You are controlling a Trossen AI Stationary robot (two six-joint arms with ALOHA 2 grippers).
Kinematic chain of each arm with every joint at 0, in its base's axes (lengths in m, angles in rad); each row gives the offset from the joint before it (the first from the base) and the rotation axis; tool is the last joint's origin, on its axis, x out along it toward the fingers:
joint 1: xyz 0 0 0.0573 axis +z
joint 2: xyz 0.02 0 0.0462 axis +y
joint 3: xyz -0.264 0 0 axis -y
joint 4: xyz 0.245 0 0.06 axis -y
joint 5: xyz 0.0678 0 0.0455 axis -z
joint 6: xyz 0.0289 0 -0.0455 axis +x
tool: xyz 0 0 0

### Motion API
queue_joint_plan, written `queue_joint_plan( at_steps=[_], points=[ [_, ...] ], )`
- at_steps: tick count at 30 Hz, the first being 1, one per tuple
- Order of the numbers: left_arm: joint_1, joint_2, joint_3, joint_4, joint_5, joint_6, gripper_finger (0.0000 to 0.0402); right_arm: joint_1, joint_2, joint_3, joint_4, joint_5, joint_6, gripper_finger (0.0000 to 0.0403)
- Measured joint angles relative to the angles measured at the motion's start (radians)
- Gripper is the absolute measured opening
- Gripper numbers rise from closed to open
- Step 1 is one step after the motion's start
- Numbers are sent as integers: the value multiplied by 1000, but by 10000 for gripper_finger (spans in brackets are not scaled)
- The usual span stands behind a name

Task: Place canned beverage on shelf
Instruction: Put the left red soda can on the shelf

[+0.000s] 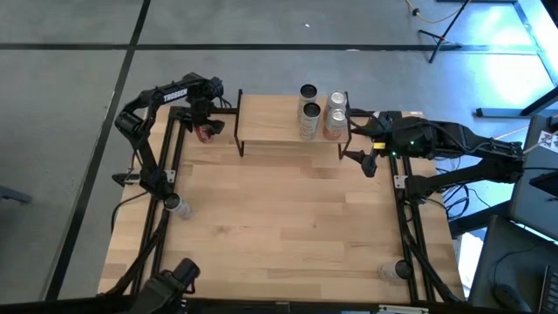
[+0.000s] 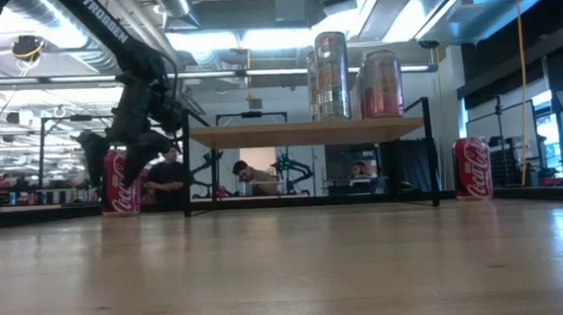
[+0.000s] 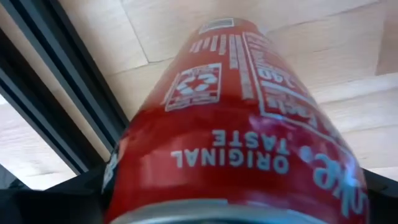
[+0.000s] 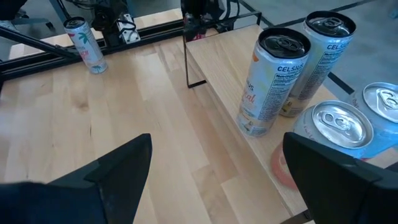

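Observation:
The shelf (image 1: 279,122) stands at the table's far edge and shows in the low view (image 2: 305,131). Several cans (image 1: 308,118) stand on its right end; two tall Celsius cans (image 4: 273,81) and a pink can (image 4: 336,127) show in the right wrist view. My left gripper (image 1: 207,126) is shut on a red cola can (image 2: 116,184) just left of the shelf. My right gripper (image 1: 370,150) is open and empty, right of the shelf's right end. A second red cola can (image 2: 472,168) stands on the table right of the shelf. My left gripper pinches the red cola can's upper sides (image 3: 124,168) between its two fingers, coming from above and pointing down. The can stands upright below the fingers (image 2: 147,147). Its base is at table level; I cannot tell whether it touches the table.
A light can (image 1: 173,202) stands by the table's left rail and also shows in the right wrist view (image 4: 84,43). Another can (image 1: 392,270) stands near the front right. Black frame rails (image 1: 166,174) run along both sides. The shelf's left half is bare. People sit in the room behind.

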Motion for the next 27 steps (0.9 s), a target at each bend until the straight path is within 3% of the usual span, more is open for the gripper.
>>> queue_joint_plan(
  at_steps=[14, 23, 27],
  points=[
    [-31, 0, -3, 44, -67, 17, 353, 0, 0, 0, 2, 7, -5, 351],
    [-31, -4, -2, 76, -79, 49, 278, 0, 0, 0, 2, 1, -5, 351],
    [-31, -31, -5, 85, -85, 76, 274, 0, 0, 0, -12, 1, -18, 351]
  ],
)
